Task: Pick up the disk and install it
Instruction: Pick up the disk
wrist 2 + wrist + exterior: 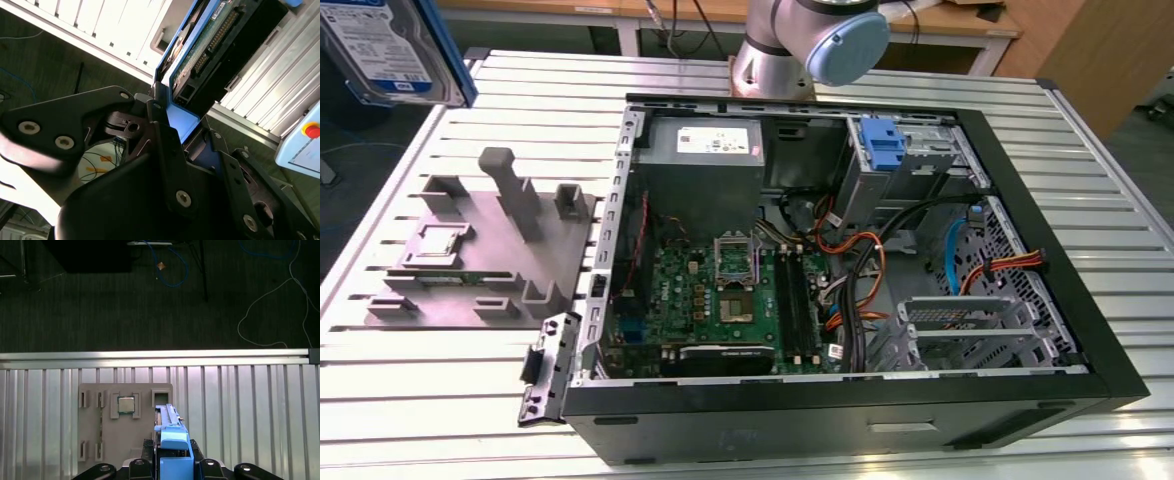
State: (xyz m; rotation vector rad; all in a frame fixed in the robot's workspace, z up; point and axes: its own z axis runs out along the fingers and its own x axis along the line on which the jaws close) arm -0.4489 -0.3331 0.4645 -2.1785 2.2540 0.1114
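The fingers (167,150) pinch the disk (210,40) between them by its blue frame. It hangs, apparently on edge, above the grey fixture block (125,425), toward the exterior view's far left of the bench (454,400).

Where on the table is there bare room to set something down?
Bare table slats lie between the fixture block and the edge nearest the exterior camera, and on the exterior view's right of the computer case. Inside the case it is crowded with cables.
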